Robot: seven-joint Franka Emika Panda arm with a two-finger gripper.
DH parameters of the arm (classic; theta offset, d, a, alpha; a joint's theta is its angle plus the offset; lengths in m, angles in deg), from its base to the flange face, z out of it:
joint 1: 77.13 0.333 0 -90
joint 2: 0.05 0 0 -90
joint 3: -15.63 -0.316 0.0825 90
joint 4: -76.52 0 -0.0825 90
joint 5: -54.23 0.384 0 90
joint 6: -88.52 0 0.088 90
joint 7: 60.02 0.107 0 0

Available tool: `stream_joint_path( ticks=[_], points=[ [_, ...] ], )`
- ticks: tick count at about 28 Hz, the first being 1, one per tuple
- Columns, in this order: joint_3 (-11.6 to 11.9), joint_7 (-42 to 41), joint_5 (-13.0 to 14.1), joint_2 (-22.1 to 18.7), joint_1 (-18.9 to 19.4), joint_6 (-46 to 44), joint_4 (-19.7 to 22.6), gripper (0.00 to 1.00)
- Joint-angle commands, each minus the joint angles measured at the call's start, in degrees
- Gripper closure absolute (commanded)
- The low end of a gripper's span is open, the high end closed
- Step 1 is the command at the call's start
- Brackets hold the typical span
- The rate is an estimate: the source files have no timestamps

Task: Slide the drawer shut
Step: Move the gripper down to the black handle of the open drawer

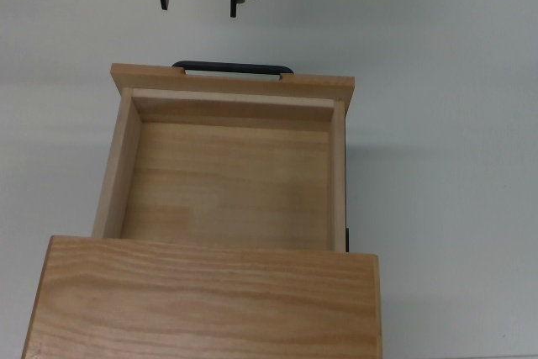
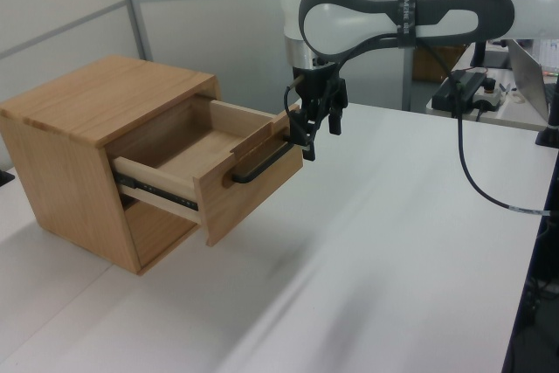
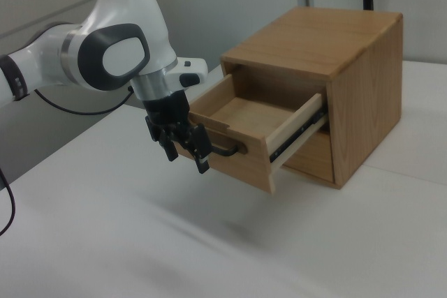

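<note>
Hovering: the gripper (image 1: 199, 2) is hanging in front of the drawer (image 1: 227, 178), out beyond its front panel, touching nothing.
Gripper state: its two fingers are standing wide apart and pointing down, holding nothing.
Drawer place: it is sitting pulled well out of the cabinet (image 2: 83, 141), its front panel just beside the gripper in the side views and clearly apart from it in the top view.
Handle: the black bar (image 1: 233, 67) is lying across the front panel, running parallel to the line between the fingertips.
Drawer axis: its sliding length is running from the cabinet straight toward the gripper; the open face is pointing up.
Top view only: it is showing the bare wooden drawer floor and the gap between handle and fingers.
Left and right views: they are showing a black runner (image 2: 157, 191) on the drawer's side and the arm (image 2: 393, 10) reaching in.
Right view only: it is showing the fingertips level with the handle.
Surface: the white surface (image 3: 140, 242) is carrying the cabinet.
</note>
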Motion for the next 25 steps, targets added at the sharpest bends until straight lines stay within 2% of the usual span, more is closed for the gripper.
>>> stream_joint_path(
  ticks=[1, 6, 7, 9, 18, 25],
  points=[
    [0.18, -0.36, 0.74, 0.04, 0.31, -1.0, -0.3, 0.21],
    [-0.25, 0.15, 0.91, 0.04, 0.4, -0.82, -0.3, 0.7],
    [-1.21, 0.24, 1.17, 0.04, 0.31, -0.82, -0.3, 0.89],
    [-1.75, 0.24, 1.35, 0.13, 0.31, -0.82, -0.21, 1.0],
    [-1.92, -0.11, 3.02, 2.5, 0.4, -0.21, -0.47, 1.0],
    [-3.59, -0.02, 2.93, 4.7, 0.48, 3.31, -0.56, 1.0]
  ],
)
